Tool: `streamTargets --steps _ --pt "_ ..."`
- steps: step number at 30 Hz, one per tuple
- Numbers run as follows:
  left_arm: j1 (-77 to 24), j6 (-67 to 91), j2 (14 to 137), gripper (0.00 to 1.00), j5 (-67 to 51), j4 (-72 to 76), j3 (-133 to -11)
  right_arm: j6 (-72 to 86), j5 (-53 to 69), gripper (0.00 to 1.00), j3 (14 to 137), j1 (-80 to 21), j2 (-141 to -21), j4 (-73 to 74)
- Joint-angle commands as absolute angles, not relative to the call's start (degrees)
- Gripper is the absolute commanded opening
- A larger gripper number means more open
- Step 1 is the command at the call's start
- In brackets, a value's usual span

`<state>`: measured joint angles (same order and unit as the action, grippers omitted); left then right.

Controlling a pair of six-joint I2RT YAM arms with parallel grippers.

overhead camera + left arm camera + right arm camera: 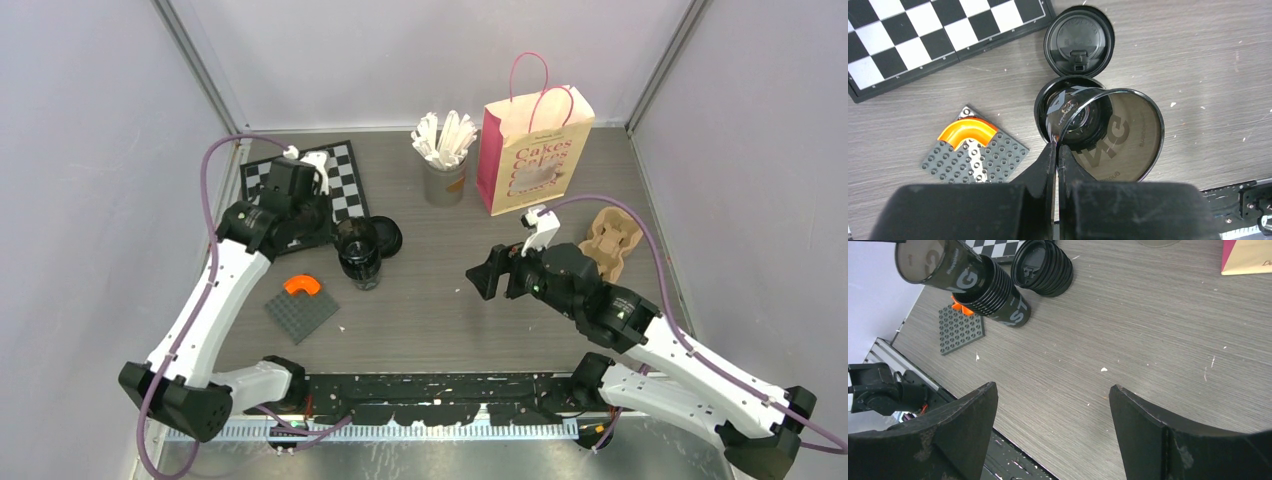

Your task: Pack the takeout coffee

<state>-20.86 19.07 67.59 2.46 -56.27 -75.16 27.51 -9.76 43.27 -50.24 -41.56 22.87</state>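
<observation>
Top external view, from lower centre upward: the right gripper [480,275] hangs with its fingers spread and empty. Left of centre, the left gripper [1056,149] is clenched on the rim of a lidless coffee cup [1118,135], which is tilted with its base in the top of the cup stack [998,302]. Beyond, the lids [387,237] lie just beside the stack, and the pulp carrier [612,240] and pink bag [535,150] at the upper right hold nothing that shows, so packing seems barely begun.

We see a chessboard [348,185], a grey studded plate [300,314] bearing an orange arch [301,285], a grey cup [444,185] of white sticks [446,135], and a brown carrier [610,240].
</observation>
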Motion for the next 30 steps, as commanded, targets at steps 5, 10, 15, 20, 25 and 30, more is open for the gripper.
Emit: streamTargets --steps 5,10,15,20,25,30 --pt "-20.5 19.8 64.2 0.00 -4.6 -56.5 -81.9 24.3 -14.6 0.86 51.7 -50.2 -39.8 26.9" --pt "-20.9 22.3 65.2 0.00 -12.3 -53.2 -81.8 24.8 -16.0 0.86 52.8 -50.2 -37.5 28.3" --pt "-25.3 25.0 68.0 0.00 -11.4 -48.2 -79.1 25.2 -18.5 0.86 52.4 -50.3 -35.4 29.4" --pt "-33.1 27.5 72.6 0.00 -8.4 -40.7 -76.3 25.9 -21.3 0.86 52.3 -50.2 -33.4 31.7" --pt "-39.0 30.5 80.1 0.00 -5.9 -31.2 -72.0 27.3 -23.7 0.87 51.9 -50.2 -31.4 32.5" --pt "-43.9 31.8 88.5 0.00 -5.0 -23.8 -70.2 28.1 -24.5 0.87 51.2 -50.2 -31.1 33.2"
